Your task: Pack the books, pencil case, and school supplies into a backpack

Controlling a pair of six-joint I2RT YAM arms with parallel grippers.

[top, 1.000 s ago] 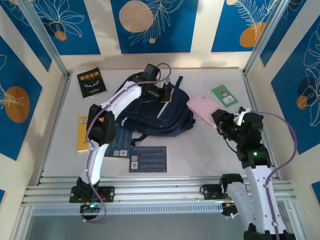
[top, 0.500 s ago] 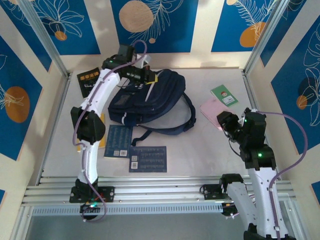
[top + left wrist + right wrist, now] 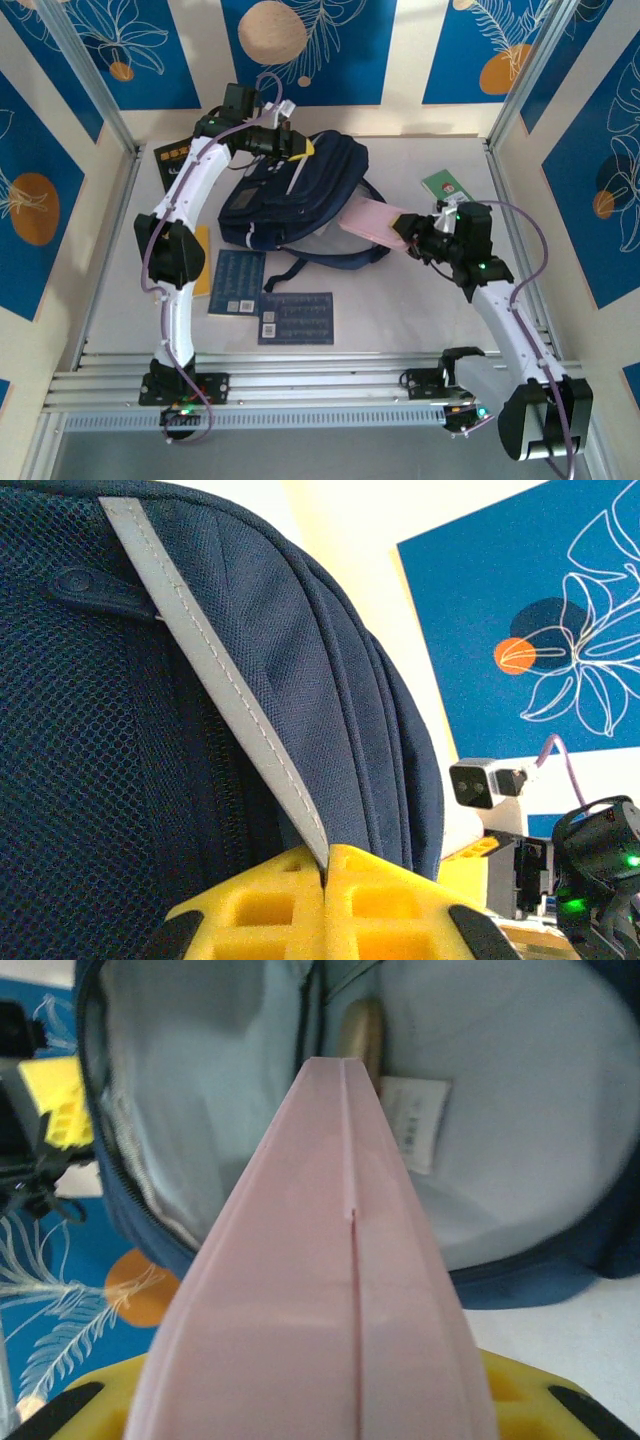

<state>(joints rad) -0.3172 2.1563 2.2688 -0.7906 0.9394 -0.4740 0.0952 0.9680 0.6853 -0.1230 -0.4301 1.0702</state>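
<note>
From above, we saw the navy blue fabric backpack (image 3: 310,190) lying at the far middle of the pale surface (image 3: 400,310), its mouth turned toward the right arm. The left claw (image 3: 292,148) was clamped on the backpack's top edge, at the light grey stripe (image 3: 296,180). The right claw (image 3: 415,238) held the soft pale pink pencil case (image 3: 372,220) by one end, the other end reaching the backpack's mouth. A green card-like booklet (image 3: 447,188) lay just beyond that claw. A black paperback with a yellow title (image 3: 175,160) sat at the far left, partly under the left arm. One dark blue paperback (image 3: 237,282) and a second dark blue paperback (image 3: 296,318) lay in front of the backpack, and a yellow-orange paperback (image 3: 201,262) peeked out beside the left arm.

From the left wrist, the yellow fingers (image 3: 260,910) were pressed together, pinching the stripe (image 3: 220,670) against the backpack (image 3: 330,680).

From the right wrist, the pencil case (image 3: 340,1260) sat gripped between wide-set yellow fingers (image 3: 520,1390) and pointed into the open backpack (image 3: 540,1270). Its pale lining (image 3: 520,1080) carried a white label (image 3: 415,1120). We could not tell whether the tip had passed the rim.
</note>
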